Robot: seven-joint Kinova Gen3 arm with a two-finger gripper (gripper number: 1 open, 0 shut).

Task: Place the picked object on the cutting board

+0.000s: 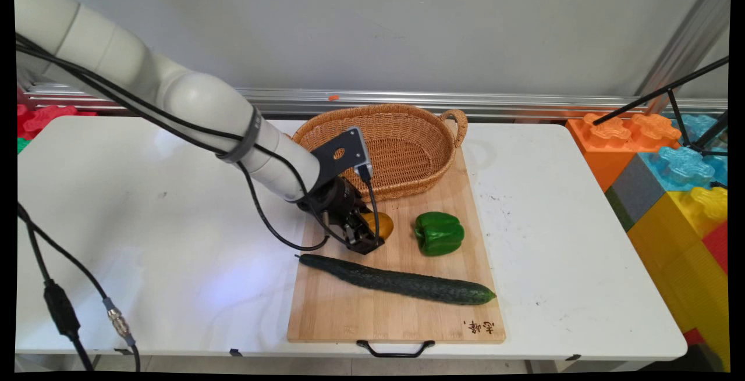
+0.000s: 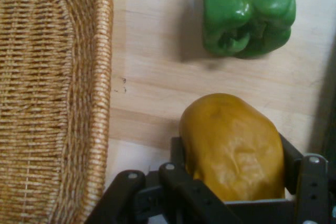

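Note:
My gripper (image 1: 371,237) is low over the bamboo cutting board (image 1: 372,317), just in front of the wicker basket (image 1: 384,112). Its fingers are shut on a yellow-orange pepper (image 1: 385,225) that rests on the board. In the hand view the yellow pepper (image 2: 233,145) fills the space between both fingers (image 2: 177,153), which press its sides. A green bell pepper (image 1: 439,232) lies to its right, a short gap away, and shows as the green pepper (image 2: 247,11) ahead of the hand. A long dark cucumber (image 1: 401,281) lies across the board just in front of the gripper.
The basket's woven wall (image 2: 102,103) runs close along the hand's left side. Black cables hang from the arm over the table's left half (image 1: 145,224). Large coloured foam blocks (image 1: 669,160) and a black tripod stand off the table's right end.

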